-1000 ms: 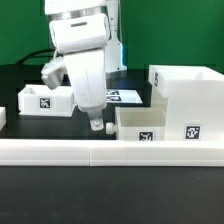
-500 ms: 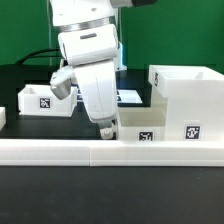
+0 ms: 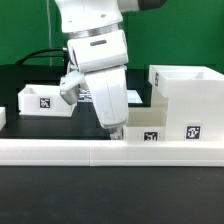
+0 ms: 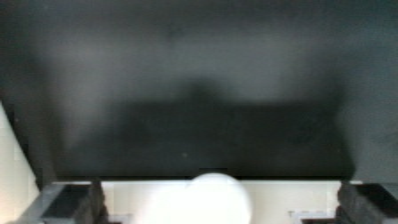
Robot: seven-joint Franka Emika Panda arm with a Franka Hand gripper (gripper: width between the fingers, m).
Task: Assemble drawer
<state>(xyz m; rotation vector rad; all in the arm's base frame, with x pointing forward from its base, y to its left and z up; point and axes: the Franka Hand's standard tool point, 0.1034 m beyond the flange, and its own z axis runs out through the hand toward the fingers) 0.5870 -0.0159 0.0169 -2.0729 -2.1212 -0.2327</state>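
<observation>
My arm leans down toward the exterior view's right. My fingers [image 3: 117, 127] are spread apart and hold nothing, at the left end of a small tray [image 3: 142, 124], whose round white knob [image 4: 214, 193] shows between them, untouched. This tray sits against the big box [image 3: 185, 92] on the dark surface [image 3: 100, 195], a second tray [image 3: 45, 99] lies well apart, and a long low rail [image 3: 60, 150] runs in front.

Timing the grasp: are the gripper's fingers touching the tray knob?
Apart. Wrist view shows the knob between the fingers of the open gripper, with gaps both sides.
</observation>
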